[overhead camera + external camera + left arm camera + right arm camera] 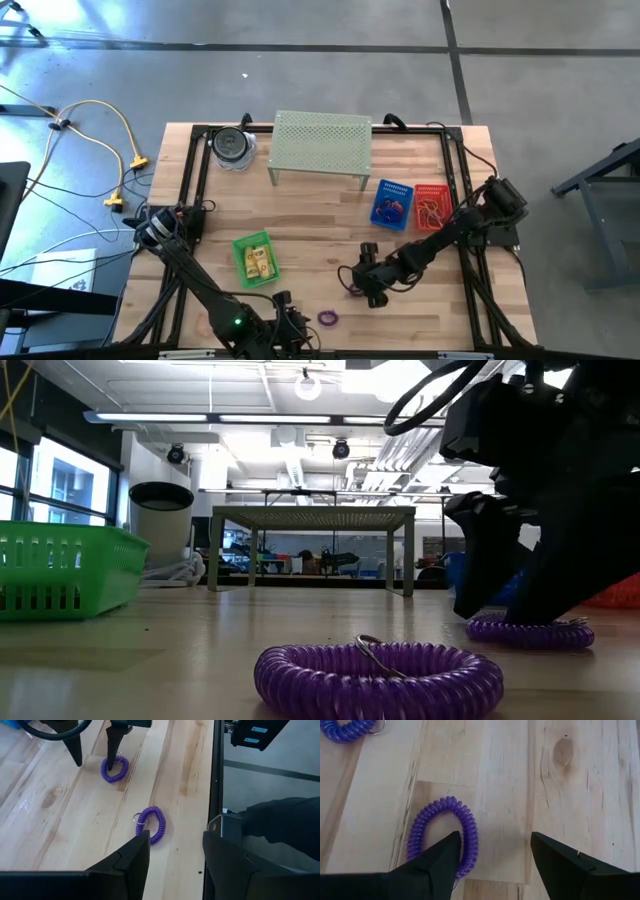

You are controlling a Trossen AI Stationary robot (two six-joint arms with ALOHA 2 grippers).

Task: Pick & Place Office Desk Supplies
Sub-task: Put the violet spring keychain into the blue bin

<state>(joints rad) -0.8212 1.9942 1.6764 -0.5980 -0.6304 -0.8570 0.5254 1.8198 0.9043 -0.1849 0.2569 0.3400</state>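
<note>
Right gripper is sitting low over the wooden counter, just in front of the middle, fingers spread wide and holding nothing. One finger tip is pointing down inside a purple coil loop, the other finger is standing outside it on bare wood; can't tell if the tips are touching the loop. Same loop is showing in the left wrist view with the right arm's dark finger planted in its middle, and in the low view lying flat under the dark gripper.

Second purple coil loop is lying flat near the front edge of the counter, well apart from the first. It has a small metal ring on it. In the low view it is filling the foreground; in the left wrist view it is lying just ahead of the left fingers.

Left gripper is waiting at the front edge of the counter, fingers partly open, nothing between them.

Green basket is sitting left of centre with yellow packets inside. Blue basket and red basket are sitting side by side toward the right, each holding small loops, colours too small to sort. Pale green perforated shelf is standing at the back of the counter, a round dark container just left of it. Yellow cable is lying on the floor off the left side.
</note>
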